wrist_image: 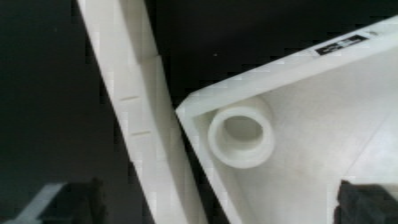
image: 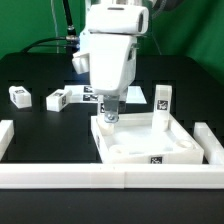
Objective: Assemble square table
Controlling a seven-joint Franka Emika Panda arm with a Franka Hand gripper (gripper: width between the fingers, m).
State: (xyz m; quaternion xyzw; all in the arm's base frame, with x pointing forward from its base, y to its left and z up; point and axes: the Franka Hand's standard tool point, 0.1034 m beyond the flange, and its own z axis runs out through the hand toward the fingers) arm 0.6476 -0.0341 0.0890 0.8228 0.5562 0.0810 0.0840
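The white square table top [image: 150, 140] lies on the black table at the exterior view's centre right, rim up. My gripper [image: 109, 116] hangs open over its near left corner, holding nothing. In the wrist view the round corner socket [wrist_image: 240, 136] of the table top [wrist_image: 329, 120] sits just ahead of my gripper [wrist_image: 217, 205], and the dark fingers [wrist_image: 71, 203] stand wide on either side. A tag [wrist_image: 349, 44] shows on the top's side. Loose leg blocks lie at the far left [image: 20, 95] and left of centre [image: 62, 98]; another stands upright [image: 162, 98] in the top's far right corner.
Long white border bars run along the front [image: 100, 178], the exterior view's left [image: 5, 135] and its right [image: 212, 142]. In the wrist view a long white bar [wrist_image: 125, 100] lies close beside the table top's corner. Black cables [image: 60, 42] trail at the back.
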